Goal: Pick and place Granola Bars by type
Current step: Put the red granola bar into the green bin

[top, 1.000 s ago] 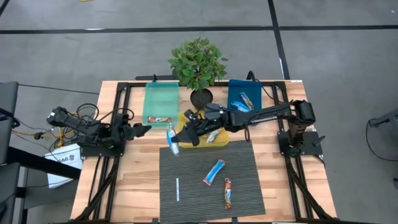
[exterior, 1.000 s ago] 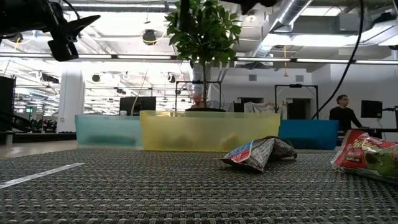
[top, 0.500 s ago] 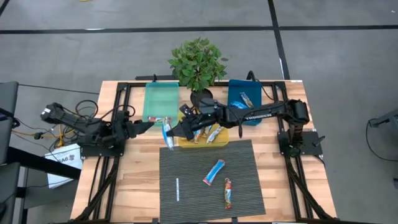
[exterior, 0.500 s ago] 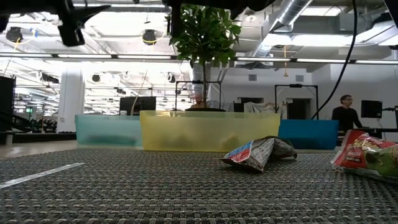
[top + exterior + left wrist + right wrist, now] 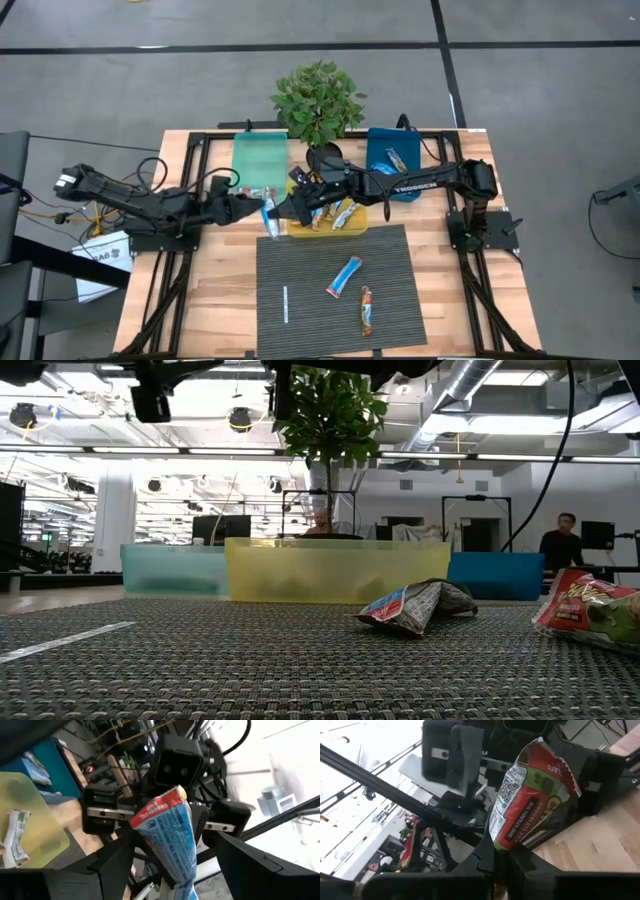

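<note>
Here, a granola bar (image 5: 268,212) is held clamped in the right hand (image 5: 277,213) above the worktop (image 5: 210,290), just beside the green bin (image 5: 258,158) at its five o'clock corner. The left hand (image 5: 250,206), fingers apart, is poised around the light, crinkly, probably slippery wrapper, best pinched across its flat middle, it is judged.

Two bars on mat (image 5: 344,276), three bins (image 5: 258,162), one plant (image 5: 318,100), one white stick (image 5: 285,304)
</note>
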### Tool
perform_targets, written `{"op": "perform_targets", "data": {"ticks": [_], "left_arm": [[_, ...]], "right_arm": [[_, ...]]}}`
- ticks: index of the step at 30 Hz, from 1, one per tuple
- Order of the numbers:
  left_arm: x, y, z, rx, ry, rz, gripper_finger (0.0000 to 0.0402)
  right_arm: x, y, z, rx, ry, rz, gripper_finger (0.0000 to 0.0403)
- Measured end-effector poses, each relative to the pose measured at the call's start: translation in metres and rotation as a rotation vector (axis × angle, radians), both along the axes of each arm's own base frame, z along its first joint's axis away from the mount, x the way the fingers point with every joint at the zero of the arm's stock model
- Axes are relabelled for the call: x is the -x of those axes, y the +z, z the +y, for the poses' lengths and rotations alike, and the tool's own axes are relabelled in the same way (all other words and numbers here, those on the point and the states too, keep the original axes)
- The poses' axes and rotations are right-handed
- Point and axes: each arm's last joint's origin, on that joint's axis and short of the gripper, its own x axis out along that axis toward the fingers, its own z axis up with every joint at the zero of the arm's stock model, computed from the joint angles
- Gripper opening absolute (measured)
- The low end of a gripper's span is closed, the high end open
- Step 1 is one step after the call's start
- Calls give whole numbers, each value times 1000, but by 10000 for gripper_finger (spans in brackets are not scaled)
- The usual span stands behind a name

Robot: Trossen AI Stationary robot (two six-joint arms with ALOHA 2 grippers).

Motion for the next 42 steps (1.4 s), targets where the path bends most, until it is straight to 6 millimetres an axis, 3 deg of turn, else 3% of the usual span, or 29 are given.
{"op": "perform_targets", "data": {"ticks": [7,15,31,36,42], "left_arm": [[-17,7,2,-25,-18,26,265],[-18,5,3,-29,-13,48,259],[-18,3,3,-40,-13,69,106],[-18,3,2,-45,-20,71,90],[-19,2,2,-67,-16,85,89]], "right_arm": [[0,0,0,2,1,-1,9],[0,0,4,2,13,-1,12],[0,-1,8,25,19,-4,12],[0,-1,8,38,21,-10,23],[0,-2,8,40,24,-6,71]]}}
